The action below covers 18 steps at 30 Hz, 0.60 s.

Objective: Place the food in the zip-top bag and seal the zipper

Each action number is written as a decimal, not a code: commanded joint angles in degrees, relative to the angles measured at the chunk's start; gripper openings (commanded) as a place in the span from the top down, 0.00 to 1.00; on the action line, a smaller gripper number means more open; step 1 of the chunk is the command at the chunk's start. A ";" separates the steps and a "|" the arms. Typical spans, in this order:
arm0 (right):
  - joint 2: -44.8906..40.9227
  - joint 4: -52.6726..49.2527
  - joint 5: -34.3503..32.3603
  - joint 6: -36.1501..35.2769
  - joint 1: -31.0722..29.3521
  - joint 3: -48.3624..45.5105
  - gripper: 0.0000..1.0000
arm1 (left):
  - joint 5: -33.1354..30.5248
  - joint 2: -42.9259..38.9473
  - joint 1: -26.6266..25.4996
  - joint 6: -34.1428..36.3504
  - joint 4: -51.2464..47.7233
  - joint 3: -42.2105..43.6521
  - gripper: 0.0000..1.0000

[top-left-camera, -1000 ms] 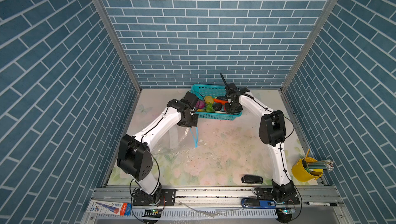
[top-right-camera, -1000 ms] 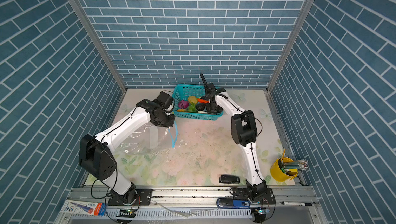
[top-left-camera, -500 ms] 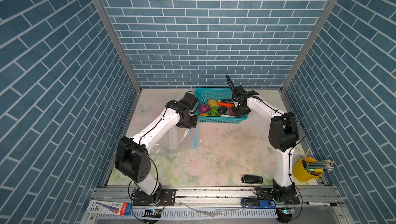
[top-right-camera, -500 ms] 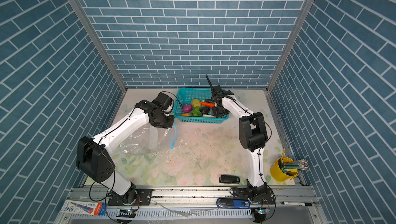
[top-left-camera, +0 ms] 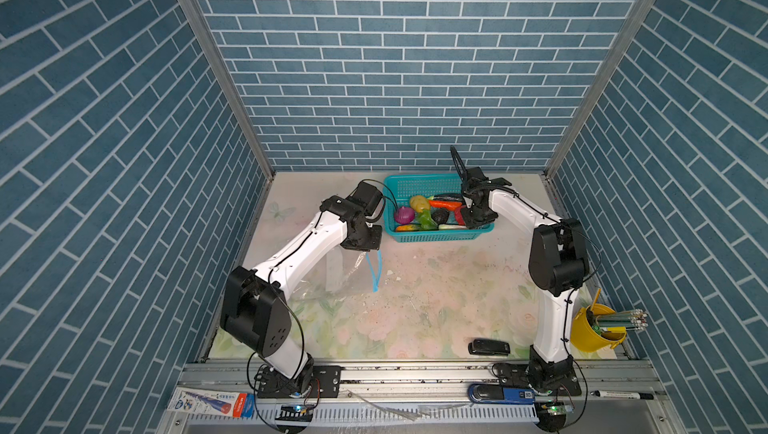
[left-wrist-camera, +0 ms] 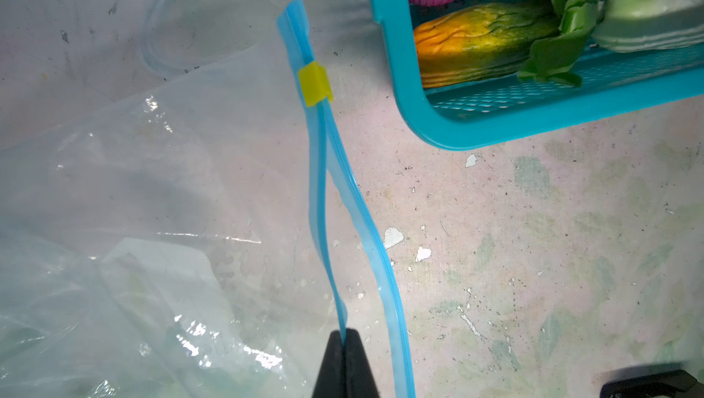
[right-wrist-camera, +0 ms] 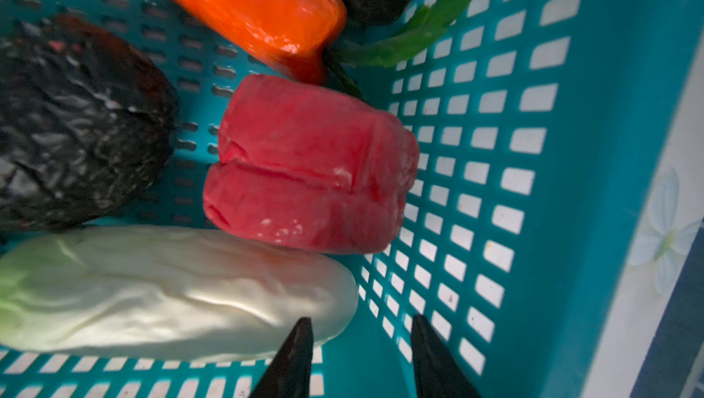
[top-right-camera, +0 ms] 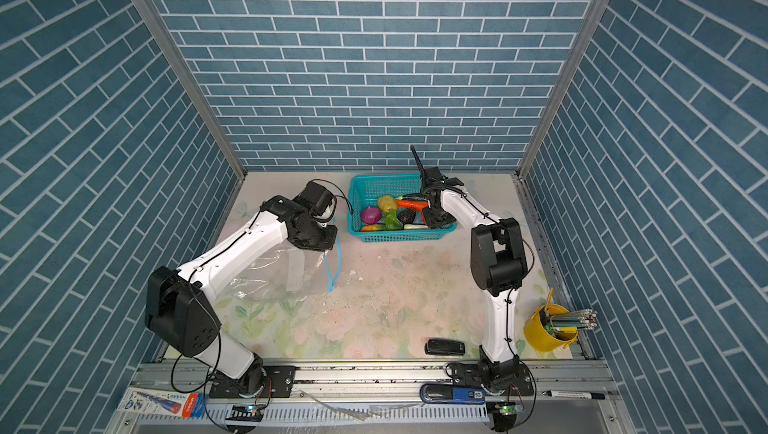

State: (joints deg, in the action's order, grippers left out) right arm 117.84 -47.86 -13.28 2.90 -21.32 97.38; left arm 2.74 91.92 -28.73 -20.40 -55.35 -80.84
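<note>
The zip-top bag [top-left-camera: 332,282] [top-right-camera: 274,274] lies clear and crinkled on the mat at the left. Its zipper [left-wrist-camera: 324,194] gapes open, and the yellow slider [left-wrist-camera: 314,83] sits at the far end. My left gripper [left-wrist-camera: 344,335] is shut on one blue lip of the zipper. The food lies in the teal basket [top-left-camera: 436,238] [top-right-camera: 395,238]: purple onion [top-left-camera: 404,215], yellow potato [top-left-camera: 419,202], carrot [top-left-camera: 444,204], red piece [right-wrist-camera: 312,163], white piece [right-wrist-camera: 171,289], dark eggplant [right-wrist-camera: 76,121], leafy greens [left-wrist-camera: 560,7]. My right gripper [right-wrist-camera: 362,323] stands open inside the basket's corner, beside the white piece's end, holding nothing.
A yellow cup of pencils [top-left-camera: 594,328] stands at the front right, next to the right arm's base. A flat black object [top-left-camera: 488,346] lies near the front edge. Blue brick walls close in the mat on three sides.
The basket has slid to the right, and my right arm has swung right with it. The right jaws have narrowed a little. The left gripper keeps its hold on the zipper lip.
</note>
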 commanded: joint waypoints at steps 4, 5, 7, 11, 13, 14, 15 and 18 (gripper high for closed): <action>-4.00 -1.80 0.14 -1.07 0.60 -0.95 0.55 | 1.60 -1.10 0.24 0.10 0.58 0.35 1.00; -4.95 -1.48 2.54 -0.10 0.58 -1.19 0.54 | 1.96 -0.96 0.23 0.27 0.80 0.20 1.00; -7.11 -0.44 8.62 1.81 0.30 -1.60 0.54 | 3.09 -0.57 0.25 0.46 1.22 0.03 1.00; -8.90 3.33 16.83 4.73 -0.45 -1.39 0.53 | 4.21 1.02 0.21 1.77 1.82 -1.33 1.00; -7.94 3.95 17.92 4.99 -0.90 0.43 0.53 | 4.24 1.57 0.25 2.06 2.53 -1.81 1.00; -7.17 3.87 17.94 4.93 -1.15 1.79 0.53 | 4.33 1.84 0.24 2.22 2.94 -1.95 1.00; -5.90 3.46 17.94 4.86 -1.39 3.47 0.53 | 4.46 2.14 0.25 2.43 3.27 -2.11 1.00; -1.72 0.77 17.94 5.02 -1.71 9.39 0.52 | 4.46 3.30 0.25 3.37 2.94 -3.12 1.00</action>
State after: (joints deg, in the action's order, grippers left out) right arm 112.57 -45.58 2.24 6.24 -22.50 101.21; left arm 6.76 93.73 -28.73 -18.79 -52.82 -82.04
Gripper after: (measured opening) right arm 0.471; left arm 0.045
